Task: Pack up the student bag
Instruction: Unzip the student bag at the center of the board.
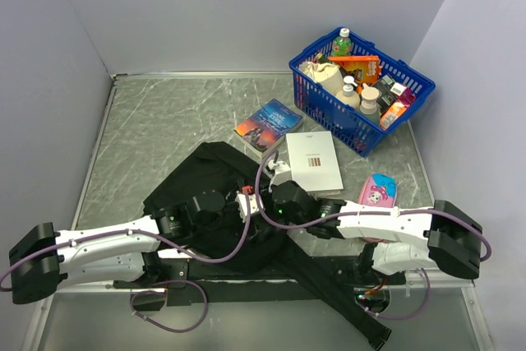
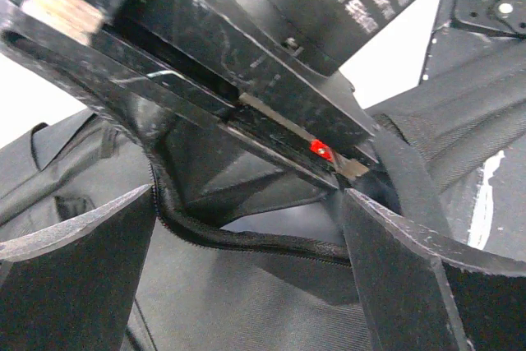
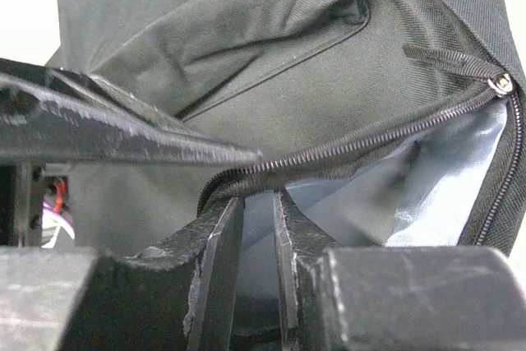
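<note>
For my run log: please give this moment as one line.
soft black fabric backpack: zip partly open | left gripper: open at zip edge | right gripper: nearly closed at zip edge
</note>
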Motion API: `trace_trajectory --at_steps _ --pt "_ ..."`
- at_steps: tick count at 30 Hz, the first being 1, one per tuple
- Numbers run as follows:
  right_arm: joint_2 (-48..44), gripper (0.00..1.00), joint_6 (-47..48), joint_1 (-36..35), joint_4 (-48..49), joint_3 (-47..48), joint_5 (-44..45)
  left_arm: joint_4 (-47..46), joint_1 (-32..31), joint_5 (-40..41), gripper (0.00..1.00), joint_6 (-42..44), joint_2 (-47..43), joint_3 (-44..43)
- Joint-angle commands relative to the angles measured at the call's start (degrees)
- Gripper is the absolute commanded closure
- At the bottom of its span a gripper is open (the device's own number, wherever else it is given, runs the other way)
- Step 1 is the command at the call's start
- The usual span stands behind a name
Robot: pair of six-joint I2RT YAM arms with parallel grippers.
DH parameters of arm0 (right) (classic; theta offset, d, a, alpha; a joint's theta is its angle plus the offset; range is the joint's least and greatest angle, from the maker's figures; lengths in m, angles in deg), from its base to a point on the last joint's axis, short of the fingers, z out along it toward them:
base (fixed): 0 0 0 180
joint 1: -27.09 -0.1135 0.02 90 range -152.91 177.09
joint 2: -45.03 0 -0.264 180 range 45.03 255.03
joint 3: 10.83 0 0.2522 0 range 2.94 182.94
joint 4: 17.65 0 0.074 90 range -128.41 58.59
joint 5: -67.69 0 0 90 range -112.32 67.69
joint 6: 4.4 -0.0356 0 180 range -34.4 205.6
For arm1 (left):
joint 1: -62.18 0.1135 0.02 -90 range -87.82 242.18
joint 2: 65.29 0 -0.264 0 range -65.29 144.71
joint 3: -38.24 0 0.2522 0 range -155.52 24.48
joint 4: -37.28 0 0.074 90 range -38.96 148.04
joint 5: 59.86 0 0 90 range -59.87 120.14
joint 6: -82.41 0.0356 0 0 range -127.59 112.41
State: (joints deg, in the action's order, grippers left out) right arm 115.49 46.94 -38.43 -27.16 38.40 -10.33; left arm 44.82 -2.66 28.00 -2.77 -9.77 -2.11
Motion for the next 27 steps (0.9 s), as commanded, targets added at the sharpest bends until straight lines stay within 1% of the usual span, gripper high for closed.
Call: trace_trajectory --at_steps 1,3,4,5,6,8,9,10,11,14,16,18,19,20,22,23,24,25,26,27 --pt "-2.3 0.73 0.4 0.9 3.8 1.8 -0.7 -2.8 0.2 -5.5 0.04 -0.7 -0.1 -0.4" --pt "-3.0 0.74 0.4 1.0 3.2 1.6 0.2 -3.2 0.2 -5.1 0.02 0.9 0.5 -0.7" --pt "-3.1 0.74 0.2 1.0 2.9 1.5 0.7 -2.8 0.2 -4.9 0.13 2.6 0.8 -0.8" --pt "-3.4 0.74 0.2 1.1 2.7 0.9 1.0 -1.9 0.1 -4.3 0.28 3.2 1.2 -1.1" --pt "-4.0 0.74 0.2 1.3 2.5 0.7 1.5 -1.4 0.1 -3.4 0.54 3.6 1.4 -1.4" --pt "-5.0 0.75 0.1 1.9 2.5 -0.3 1.7 -0.3 0.1 -0.8 0.74 4.8 1.7 -1.6" --pt "-5.8 0.75 0.0 2.1 2.4 -0.5 1.7 -0.1 0.1 -0.2 0.9 5.0 1.8 -1.5" --pt "-6.2 0.75 0.2 2.7 2.3 -0.7 1.9 0.0 0.0 0.6 0.96 5.5 1.8 -1.5" --pt "-6.5 0.75 0.2 2.8 2.3 -1.1 1.9 0.2 0.1 1.0 0.99 5.6 1.9 -1.4" --pt "-6.9 0.75 0.1 3.8 1.8 -1.3 1.6 -0.5 0.2 1.4 0.99 6.0 2.1 -1.4" --pt "-7.5 0.74 0.2 3.9 -1.0 -0.9 2.6 0.0 0.2 1.8 0.99 6.9 2.4 -2.1" --pt "-8.8 0.71 0.3 4.3 -4.0 0.2 6.4 0.4 0.2 2.0 0.99 7.9 2.5 -4.0" --pt "-9.5 0.7 0.0 4.4 -6.6 0.5 8.4 0.3 0.3 3.8 0.99 9.8 2.4 -4.9" --pt "-11.1 0.66 -0.3 5.3 -10.1 0.9 11.0 0.2 1.3 4.0 0.99 11.1 2.2 -5.9" --pt "-13.1 0.58 -1.2 6.6 -12.9 0.7 12.7 0.3 3.1 3.5 0.99 14.7 2.1 -10.1" --pt "-15.2 0.51 -1.3 7.5 -14.8 0.4 13.1 0.9 5.0 2.8 0.99 16.2 2.4 -12.0" --pt "-16.2 0.49 -1.7 9.9 -15.7 0.2 13.1 1.4 5.7 2.9 0.99 18.0 2.6 -15.9" --pt "-17.1 0.47 -2.2 11.2 -16.5 0.0 12.9 2.1 6.2 3.0 0.99 21.0 2.7 -17.8" --pt "-18.5 0.44 -2.6 13.1 -17.9 -0.2 12.2 4.3 7.2 2.7 0.99 22.4 2.9 -19.7" --pt "-18.7 0.43 -2.5 16.2 -18.7 -0.2 11.1 6.0 7.5 2.6 0.99 23.5 2.9 -23.3"
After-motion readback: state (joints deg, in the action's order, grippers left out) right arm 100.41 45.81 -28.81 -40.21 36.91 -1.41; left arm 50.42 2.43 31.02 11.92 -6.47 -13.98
